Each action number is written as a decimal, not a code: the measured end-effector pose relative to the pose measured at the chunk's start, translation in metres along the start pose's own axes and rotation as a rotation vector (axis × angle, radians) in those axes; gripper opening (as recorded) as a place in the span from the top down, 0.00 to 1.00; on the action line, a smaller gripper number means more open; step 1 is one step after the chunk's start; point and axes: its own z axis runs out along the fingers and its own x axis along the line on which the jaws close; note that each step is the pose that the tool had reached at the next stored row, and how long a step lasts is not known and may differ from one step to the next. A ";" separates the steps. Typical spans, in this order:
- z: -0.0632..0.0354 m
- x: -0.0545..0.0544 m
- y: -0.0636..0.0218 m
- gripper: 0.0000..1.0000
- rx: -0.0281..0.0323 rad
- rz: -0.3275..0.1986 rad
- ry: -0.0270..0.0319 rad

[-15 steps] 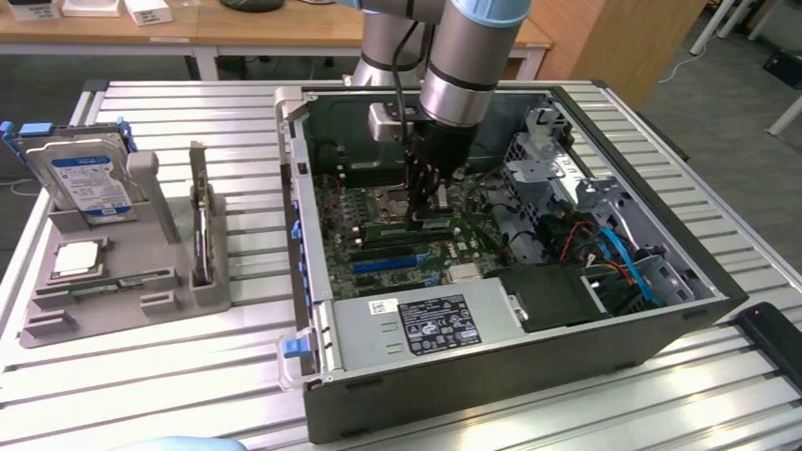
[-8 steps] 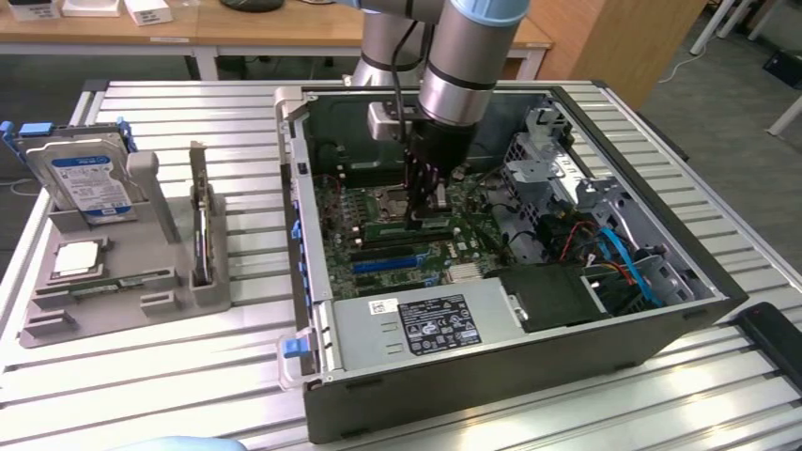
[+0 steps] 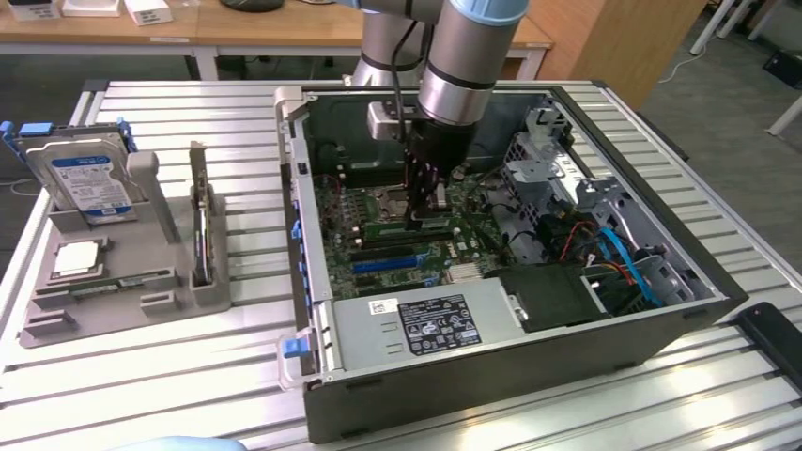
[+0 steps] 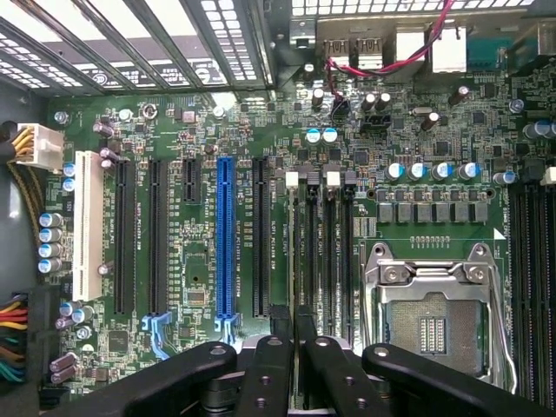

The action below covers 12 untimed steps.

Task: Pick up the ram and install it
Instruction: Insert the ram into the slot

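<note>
Installation seems well along: we see the gripper (image 3: 426, 218) inside the computer case (image 3: 527, 371), pinched nearly shut over the memory slots (image 4: 321, 252), the ram (image 3: 398, 225) at its tips, though we cannot tell whether it is seated.

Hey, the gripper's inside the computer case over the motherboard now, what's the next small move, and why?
Probably ease straight down. The gripper, shut on what looks like the ram, hangs over the memory slots, lined up with one of them, and the slots look empty.
</note>
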 end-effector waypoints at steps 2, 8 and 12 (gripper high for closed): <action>0.0000 0.000 0.0000 0.87 0.0000 0.000 0.0006; 0.0000 -0.001 0.0001 0.87 0.0000 0.000 0.0031; 0.0003 -0.001 0.0000 0.87 0.0001 0.001 0.0054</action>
